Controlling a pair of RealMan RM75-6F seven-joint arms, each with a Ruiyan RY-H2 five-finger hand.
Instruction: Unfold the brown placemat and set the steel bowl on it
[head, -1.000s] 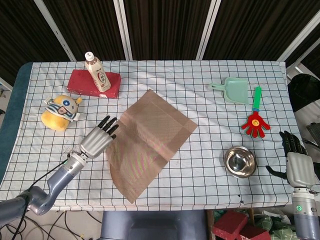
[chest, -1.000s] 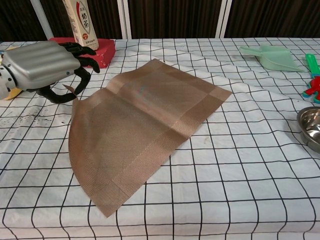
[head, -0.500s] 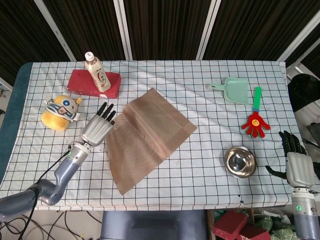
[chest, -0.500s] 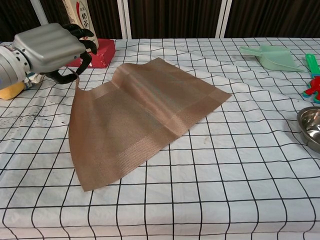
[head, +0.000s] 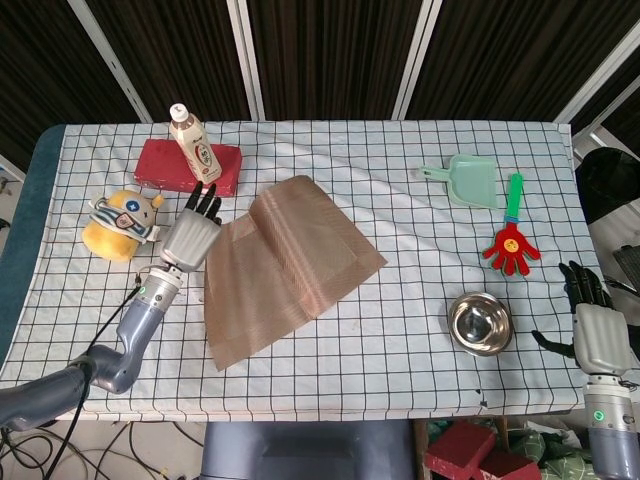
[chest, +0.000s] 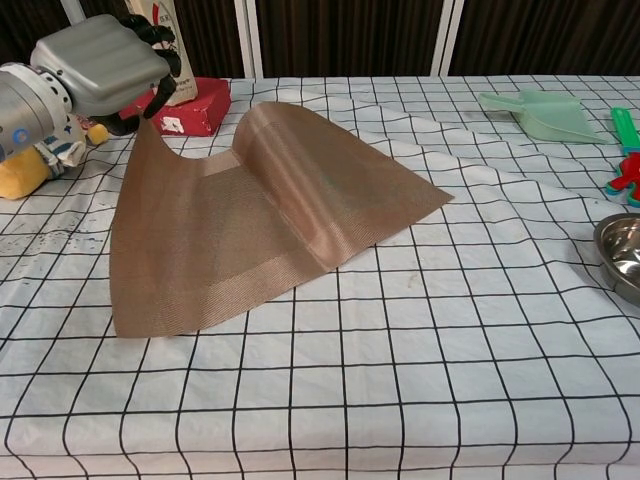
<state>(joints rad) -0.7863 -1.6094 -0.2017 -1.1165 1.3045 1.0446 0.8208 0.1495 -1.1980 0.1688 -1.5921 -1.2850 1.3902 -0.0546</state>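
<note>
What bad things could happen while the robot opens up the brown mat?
The left hand holds only a corner of the brown placemat, so it might slip out and flop back folded. That hand is also close to the bottle on the red box, and could perhaps knock the bottle over.

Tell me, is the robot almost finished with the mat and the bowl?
Not yet. Nothing is finished. The left hand holds a corner of the brown placemat up, and the mat is humped, only partly opened. The steel bowl sits on the checked tablecloth, apart from the mat. The right hand holds nothing. Left: flatten the mat, then move the bowl onto it.
</note>
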